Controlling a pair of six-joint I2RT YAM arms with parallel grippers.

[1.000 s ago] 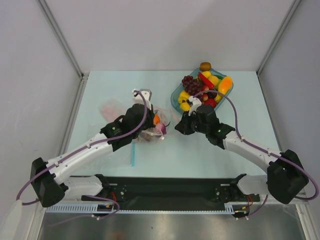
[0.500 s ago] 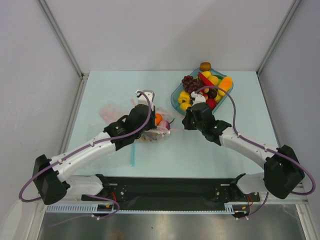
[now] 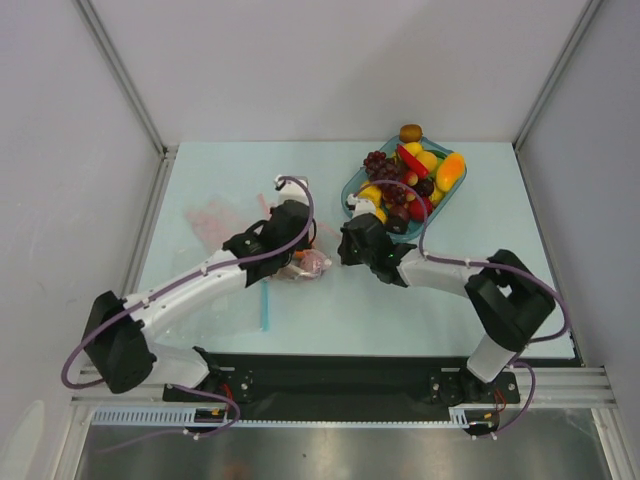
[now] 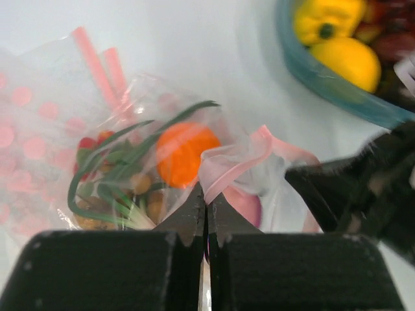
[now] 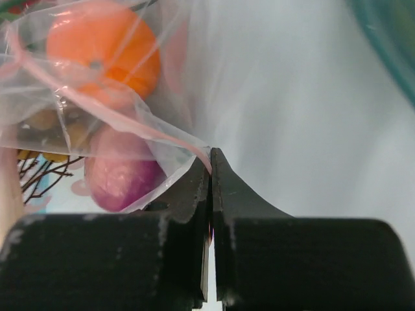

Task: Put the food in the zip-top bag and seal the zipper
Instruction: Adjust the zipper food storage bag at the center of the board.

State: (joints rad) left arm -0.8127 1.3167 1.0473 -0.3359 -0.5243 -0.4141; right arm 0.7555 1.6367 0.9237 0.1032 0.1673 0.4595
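Left wrist view has the left gripper (image 4: 206,210) with its jaws pressed together on the rim of the bag (image 4: 58,97), right where the pink zipper (image 4: 233,162) buckles into a loop. The right gripper (image 5: 211,170) has its jaws together too, nipping the zipper's end between the tips. The bag lies crumpled on the table (image 4: 214,45) between the two grippers, just beside the tray (image 4: 337,100). An orange (image 4: 185,152), a green stalk (image 4: 97,194) and a purple piece (image 5: 120,175) show through the film. Plenty of food lies in the tray, but the filling looks done.

Risks as I judge them:
- Both holds are on thin, slick film near its edge. A pull to straighten the mouth could slide it out of one pair of jaws and let the mouth collapse
- The zipper is folded and twisted rather than flat, so its two sides may not line up. Pressing it now would likely leave gaps or catch film in the track
- The purple piece sits close to the mouth, so lifting or tilting that end could roll it out
- The right arm works close to the tray and could nudge it
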